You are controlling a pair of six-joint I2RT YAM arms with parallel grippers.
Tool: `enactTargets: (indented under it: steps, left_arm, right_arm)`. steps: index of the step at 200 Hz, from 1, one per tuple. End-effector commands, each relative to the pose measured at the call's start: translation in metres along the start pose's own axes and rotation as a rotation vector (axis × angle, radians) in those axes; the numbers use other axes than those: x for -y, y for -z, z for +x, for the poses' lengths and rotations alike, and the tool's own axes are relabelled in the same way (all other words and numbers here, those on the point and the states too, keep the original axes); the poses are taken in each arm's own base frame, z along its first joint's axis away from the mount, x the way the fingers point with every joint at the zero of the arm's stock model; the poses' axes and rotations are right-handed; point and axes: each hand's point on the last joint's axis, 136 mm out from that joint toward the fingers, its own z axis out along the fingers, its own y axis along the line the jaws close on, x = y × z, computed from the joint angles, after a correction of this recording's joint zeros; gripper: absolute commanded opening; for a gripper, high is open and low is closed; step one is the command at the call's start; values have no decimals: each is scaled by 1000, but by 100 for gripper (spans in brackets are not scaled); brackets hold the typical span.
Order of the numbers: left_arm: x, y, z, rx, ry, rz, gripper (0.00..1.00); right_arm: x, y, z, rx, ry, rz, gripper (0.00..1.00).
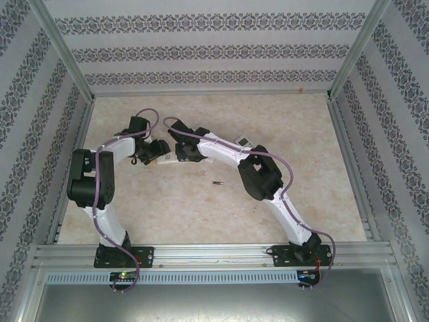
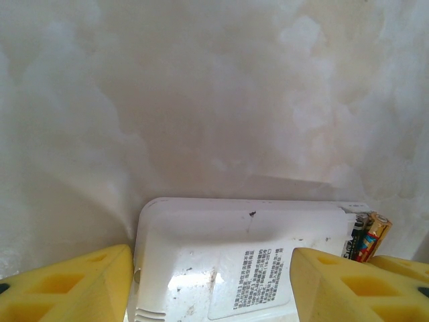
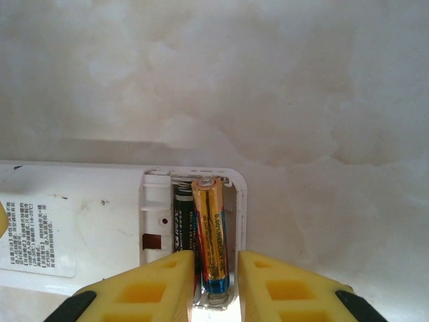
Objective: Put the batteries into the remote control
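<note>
**Remote bay during loading.** The remote (image 1: pixel 165 158) is lying back-up on the table (image 1: pixel 201 221), left of its middle and about midway between the far and near edges; its open bay is facing up at one end.

The right gripper (image 3: pixel 216 258) is hanging over that bay, its fingers narrowly parted around the near end of a gold battery (image 3: pixel 211 221); whether they are pinching it or standing just clear cannot be told. The gold battery is lying in the outer slot, touching a dark battery (image 3: pixel 182 221) in the slot beside it.

The left gripper (image 2: pixel 211 258) is standing over the remote's other part with its fingers well apart, grasping nothing; whether the tips are pressing on the shell cannot be told.

A loose battery (image 1: pixel 216 182) is lying near the table's middle, apart from the remote.

**Handling, as judged:** each battery is looking light, stiff, smooth and round, so likely to roll or slip; hold is best taken across the barrel's middle. The remote is looking like light, rigid plastic, likely to slide on the smooth table unless steadied at its long edges.
</note>
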Motion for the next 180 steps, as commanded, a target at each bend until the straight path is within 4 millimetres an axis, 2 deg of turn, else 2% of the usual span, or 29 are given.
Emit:
enactTargets:
  steps: [1, 24, 52, 98, 156, 180]
  left_arm:
    - [6, 8, -5, 25, -19, 21, 64]
    - [6, 7, -5, 22, -19, 22, 64]
    - [5, 7, -3, 20, -18, 24, 64]
    - [3, 5, 2, 13, -20, 28, 64]
    - [5, 7, 0, 18, -21, 31, 64]
    - [6, 7, -1, 19, -20, 31, 64]
  right_arm:
    - [3, 15, -6, 14, 7, 7, 24]
    - [-5, 35, -19, 41, 10, -34, 25]
    - [-1, 49, -40, 97, -5, -32, 25]
    - [4, 34, -49, 97, -14, -25, 24]
    - [-4, 13, -43, 55, -11, -53, 22]
    - [0, 6, -39, 46, -6, -34, 21]
